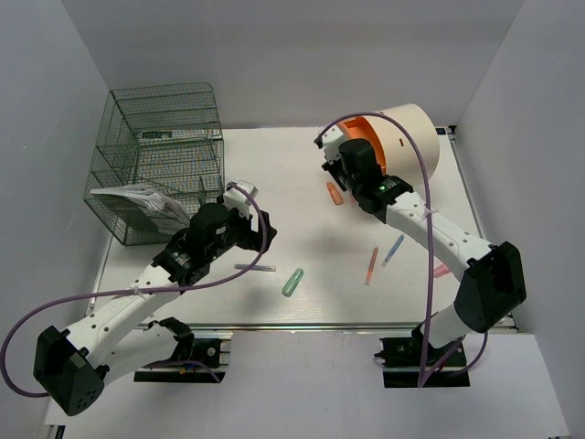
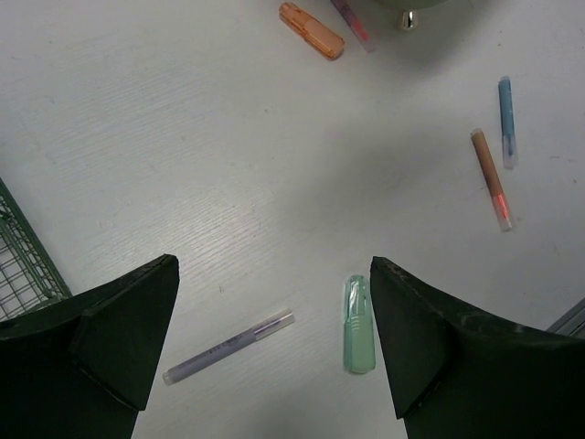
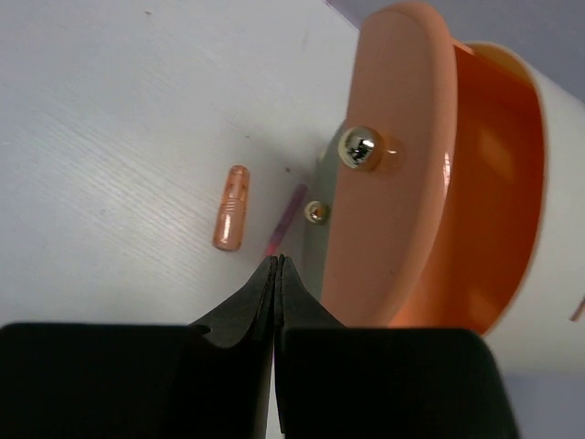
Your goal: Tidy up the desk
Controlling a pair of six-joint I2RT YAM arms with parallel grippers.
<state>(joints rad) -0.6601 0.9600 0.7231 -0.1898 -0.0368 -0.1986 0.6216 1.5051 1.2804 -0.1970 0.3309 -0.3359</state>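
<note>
Left pincer [image 2: 272,293]: spread wide, gripping nothing, touching nothing, hanging over the desk [image 2: 183,137].
Between its fingers, own view: purple pen [image 2: 228,346] at 7 o'clock, mint-green marker [image 2: 358,325] at 5 o'clock, both flat on the white top, apart.
Right pincer [image 3: 277,274]: pressed fully shut, tips together, nothing clamped; not touching the desk.
Just past its tips: magenta pen [image 3: 287,218] at 12 o'clock, orange marker [image 3: 231,208] at 11 o'clock, cream cylinder [image 3: 562,210] with orange face [image 3: 393,183] at 1 o'clock.
Desk: white top filling the middle of the top view, beneath both arms.
In top view: green wire rack [image 1: 160,155] at 10 o'clock of the desk, paper packet [image 1: 137,201] inside it.
In right wrist view: silver knob [image 3: 359,147] on the orange face, hollow orange interior behind.
In left wrist view, not right wrist: blue pen [image 2: 506,121] and orange-red pen [image 2: 491,178] at 2 o'clock, near each other, not touching.
</note>
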